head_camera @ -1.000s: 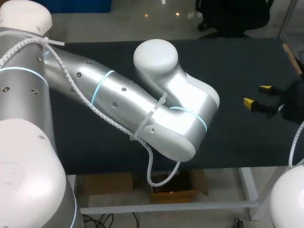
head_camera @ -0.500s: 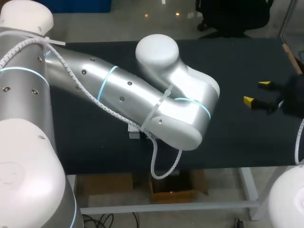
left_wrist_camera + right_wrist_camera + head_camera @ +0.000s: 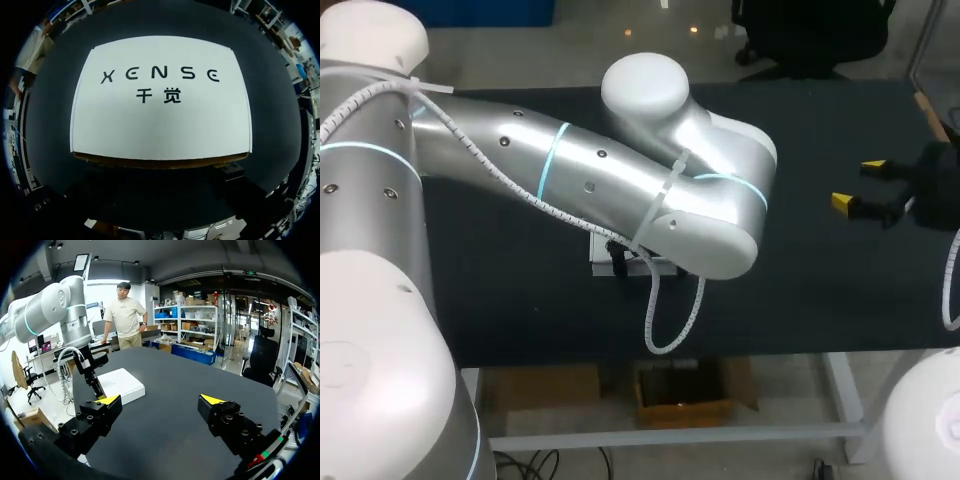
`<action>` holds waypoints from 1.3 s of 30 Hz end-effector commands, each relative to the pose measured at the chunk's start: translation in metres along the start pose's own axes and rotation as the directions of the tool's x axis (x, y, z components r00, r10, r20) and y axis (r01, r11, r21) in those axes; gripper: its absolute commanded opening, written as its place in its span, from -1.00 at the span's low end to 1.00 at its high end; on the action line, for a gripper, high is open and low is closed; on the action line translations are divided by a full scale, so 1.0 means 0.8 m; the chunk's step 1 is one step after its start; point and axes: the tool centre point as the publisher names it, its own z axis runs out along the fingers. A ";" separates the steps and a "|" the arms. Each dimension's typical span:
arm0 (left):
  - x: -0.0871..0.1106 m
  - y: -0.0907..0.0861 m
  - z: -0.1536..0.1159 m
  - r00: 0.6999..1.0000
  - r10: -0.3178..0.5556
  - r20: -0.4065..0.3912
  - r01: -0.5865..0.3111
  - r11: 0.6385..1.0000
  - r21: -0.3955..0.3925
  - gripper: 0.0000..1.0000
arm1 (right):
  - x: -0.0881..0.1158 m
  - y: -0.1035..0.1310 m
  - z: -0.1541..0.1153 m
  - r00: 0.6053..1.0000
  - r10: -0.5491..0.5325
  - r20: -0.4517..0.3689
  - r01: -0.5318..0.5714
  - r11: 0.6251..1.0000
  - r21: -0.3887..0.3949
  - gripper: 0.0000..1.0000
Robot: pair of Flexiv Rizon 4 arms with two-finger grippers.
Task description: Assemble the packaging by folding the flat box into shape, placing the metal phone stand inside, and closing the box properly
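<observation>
Left arm (image 3: 620,190) has swung toward the black table's (image 3: 820,290) far edge, baring part of the white box (image 3: 160,95). Box lies flat, printed face up, well back from the near edge, left of middle. Right gripper (image 3: 160,400) by right edge, fingers wide apart. Left gripper (image 3: 92,371) over the box; it is wide open.

There is one white box (image 3: 160,95), lying on the one black table (image 3: 820,290). There are two arms: the left arm (image 3: 570,180) stretches over the box, and the right arm (image 3: 920,420) comes in well apart from the box. There are two grippers: the left gripper (image 3: 94,374) is just beside the box, and the right gripper (image 3: 161,399) is well apart from the box, showing two yellow fingertips (image 3: 212,399).
</observation>
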 end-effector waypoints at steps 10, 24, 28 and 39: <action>-0.001 -0.068 0.004 1.000 0.003 -0.004 -0.003 1.000 -0.020 1.00 | -0.001 -0.001 -0.001 1.000 0.000 -0.004 0.000 1.000 -0.003 1.00; -0.008 -0.138 0.018 0.999 -0.002 -0.033 0.001 0.999 -0.039 1.00 | -0.001 -0.001 -0.001 1.000 0.000 -0.004 0.000 1.000 -0.003 1.00; -0.010 -0.156 0.018 0.999 -0.006 -0.037 0.005 0.999 -0.038 1.00 | -0.001 -0.001 -0.001 1.000 0.000 -0.004 0.000 1.000 -0.003 1.00; -0.009 -0.215 0.023 0.999 -0.014 -0.031 0.013 0.999 -0.041 1.00 | -0.001 -0.001 -0.001 1.000 0.000 -0.004 0.000 1.000 -0.003 1.00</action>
